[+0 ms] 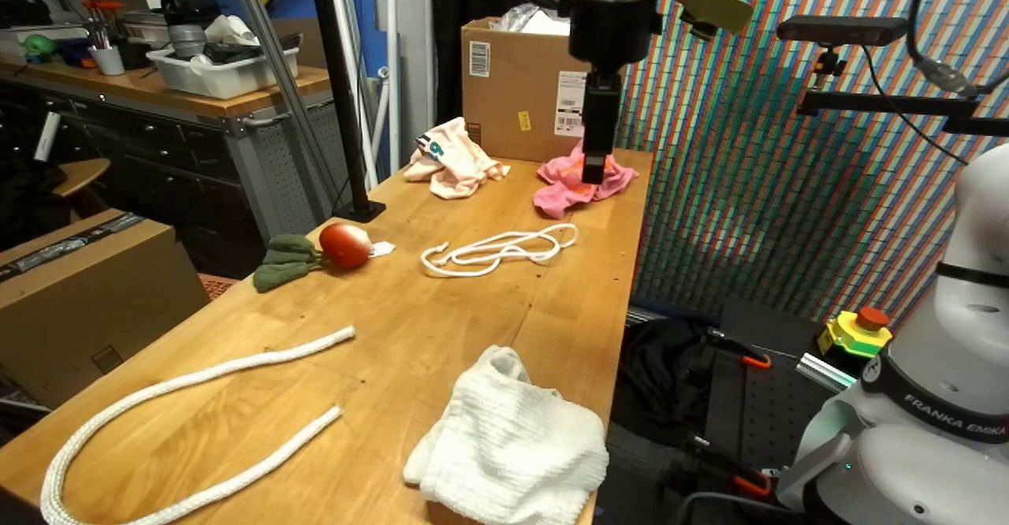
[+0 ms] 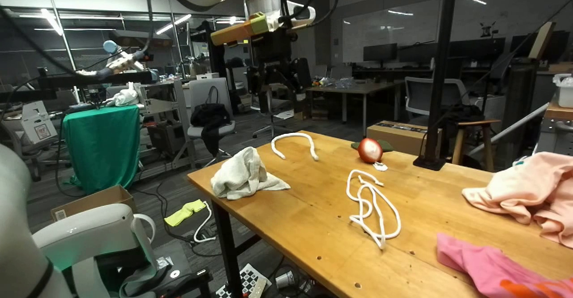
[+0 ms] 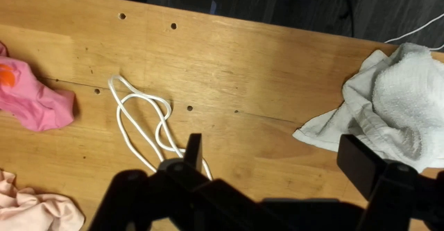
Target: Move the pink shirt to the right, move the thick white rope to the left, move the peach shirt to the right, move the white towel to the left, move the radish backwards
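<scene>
My gripper [image 1: 595,169] is open and empty, raised above the table; its spread fingers show in an exterior view [image 2: 281,93] and in the wrist view [image 3: 275,151]. The crumpled pink shirt [image 1: 561,194] lies near the far end, and the peach shirt [image 1: 459,169] lies across from it. The white towel [image 1: 512,446] is bunched at the near end; it also shows in the wrist view [image 3: 399,113]. The thick white rope [image 1: 260,360] lies in a U beside the towel. The red and white radish [image 1: 344,247] with green leaves lies by the table's edge, outside the wrist view.
A thin white rope [image 1: 465,274] lies looped mid-table. A cardboard box [image 1: 512,91] stands at the table's far end. A black post [image 1: 343,115] rises at the edge near the radish. The wooden table [image 1: 394,304] has edges dropping to the floor.
</scene>
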Robot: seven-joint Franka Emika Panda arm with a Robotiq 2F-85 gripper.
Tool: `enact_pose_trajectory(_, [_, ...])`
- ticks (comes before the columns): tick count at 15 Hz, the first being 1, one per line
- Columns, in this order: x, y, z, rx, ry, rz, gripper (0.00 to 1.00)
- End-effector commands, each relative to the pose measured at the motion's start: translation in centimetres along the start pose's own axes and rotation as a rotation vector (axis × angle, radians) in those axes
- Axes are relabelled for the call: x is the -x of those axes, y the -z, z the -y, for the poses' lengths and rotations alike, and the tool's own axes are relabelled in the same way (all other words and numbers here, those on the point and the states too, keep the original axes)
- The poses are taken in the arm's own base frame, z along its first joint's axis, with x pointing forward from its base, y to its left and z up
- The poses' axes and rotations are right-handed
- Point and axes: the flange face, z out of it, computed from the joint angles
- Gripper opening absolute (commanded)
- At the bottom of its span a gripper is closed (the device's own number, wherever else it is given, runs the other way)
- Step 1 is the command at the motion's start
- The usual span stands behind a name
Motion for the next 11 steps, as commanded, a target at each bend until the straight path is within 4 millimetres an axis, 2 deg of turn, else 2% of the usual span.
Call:
enact_pose_trajectory(1, [6.4,-0.5,-2.0,0.018,-0.051,-0.177,1.0])
enact_pose_trajectory(4, [10.5,-1.7,-3.8,0.043,-0.065,-0.278,1.0])
enact_pose_trajectory(7, [13.2,-2.7,-6.1,0.029,-0.073,-0.329,1.0])
enact_pose_trajectory(8, [10.9,-2.5,-5.1,0.022,-0.085,-0.259,1.0])
enact_pose_trajectory(11, [12.8,-2.8,-6.1,0.012,-0.087,-0.29,1.0])
